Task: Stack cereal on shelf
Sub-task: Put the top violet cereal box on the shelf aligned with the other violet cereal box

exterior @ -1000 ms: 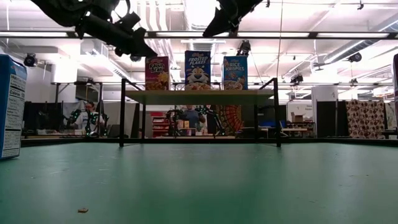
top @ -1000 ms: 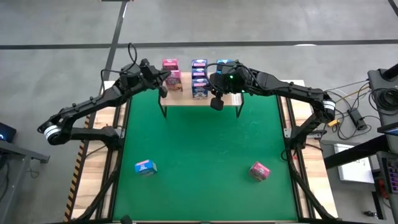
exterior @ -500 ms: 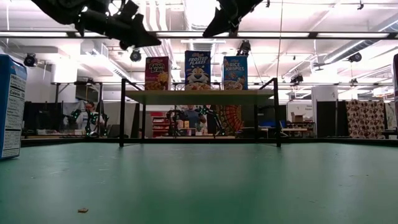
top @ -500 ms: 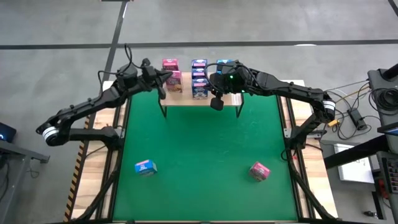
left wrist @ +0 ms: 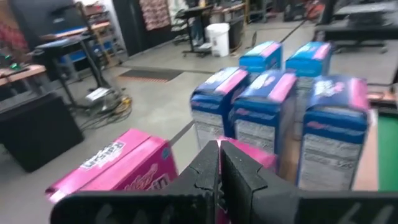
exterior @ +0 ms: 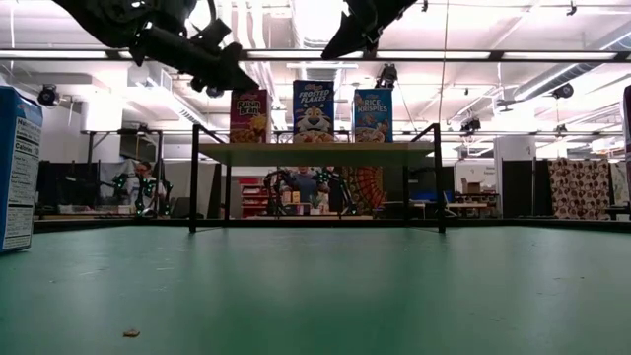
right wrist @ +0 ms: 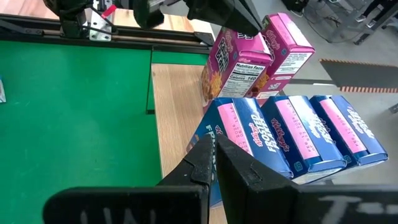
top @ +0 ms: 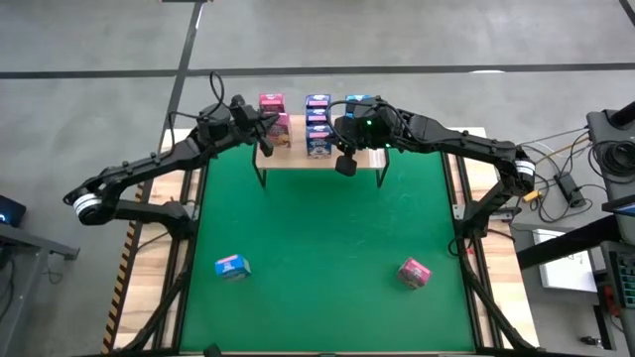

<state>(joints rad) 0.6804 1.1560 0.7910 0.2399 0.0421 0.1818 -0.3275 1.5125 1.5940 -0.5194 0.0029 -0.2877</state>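
Green mat (top: 317, 228), two cereal boxes (top: 231, 266) loose; workshop behind.

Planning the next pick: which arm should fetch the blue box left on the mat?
Left, probably. The blue box lies on the left arm's side; the left gripper looks empty, fingers together.

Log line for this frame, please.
left gripper: shut, above pink boxes | right gripper: shut, at shelf front | on mat: blue box, pink box

Frosted Flakes box (exterior: 313, 110), Rice Krispies box (exterior: 373, 114)
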